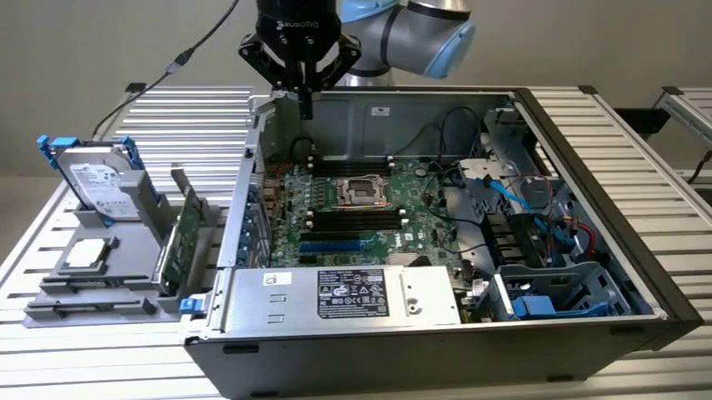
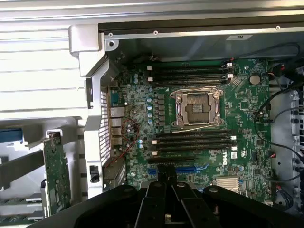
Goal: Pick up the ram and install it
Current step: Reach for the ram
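Pickup not yet begun, I judge: the gripper point(image 1: 305, 102) hangs clenched on nothing at 12 o'clock, over the motherboard in the case, while the ram point(image 1: 183, 242) stands on edge in the grey holder point(image 1: 100, 287) — 9 o'clock from the case. The memory slots point(image 2: 192, 137) look bare. Grasping it calls for opening wide and squaring to its thin edge.

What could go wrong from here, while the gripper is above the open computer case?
The gripper hangs over the motherboard; a descent here could strike it instead of reaching the memory slots.
The CPU socket sits uncovered between the two slot banks; a slip could damage it.
Thin red wires loop beside the case's metal wall and might snag.
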You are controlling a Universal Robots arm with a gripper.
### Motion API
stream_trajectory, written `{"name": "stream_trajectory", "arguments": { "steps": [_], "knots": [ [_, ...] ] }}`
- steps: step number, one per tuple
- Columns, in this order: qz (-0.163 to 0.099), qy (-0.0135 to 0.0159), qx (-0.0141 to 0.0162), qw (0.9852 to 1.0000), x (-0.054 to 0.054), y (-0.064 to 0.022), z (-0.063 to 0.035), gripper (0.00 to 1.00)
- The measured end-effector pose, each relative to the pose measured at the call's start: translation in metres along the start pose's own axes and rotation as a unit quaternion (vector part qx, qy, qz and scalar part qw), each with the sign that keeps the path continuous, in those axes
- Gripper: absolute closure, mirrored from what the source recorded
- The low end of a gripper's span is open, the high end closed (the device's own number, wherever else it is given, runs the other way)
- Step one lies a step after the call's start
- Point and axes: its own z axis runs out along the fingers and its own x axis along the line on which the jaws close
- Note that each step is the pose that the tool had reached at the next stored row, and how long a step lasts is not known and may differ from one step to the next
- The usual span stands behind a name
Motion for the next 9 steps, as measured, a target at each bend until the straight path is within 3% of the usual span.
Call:
{"name": "stream_trajectory", "arguments": {
  "steps": [2, 9],
  "knots": [
    [0.000, 0.0001, 0.0001, 1.0000, 0.003, -0.0004, -0.0002, 0.89],
    [0.000, 0.0002, 0.0001, 1.0000, 0.034, -0.0055, 0.0004, 0.89]
  ]
}}
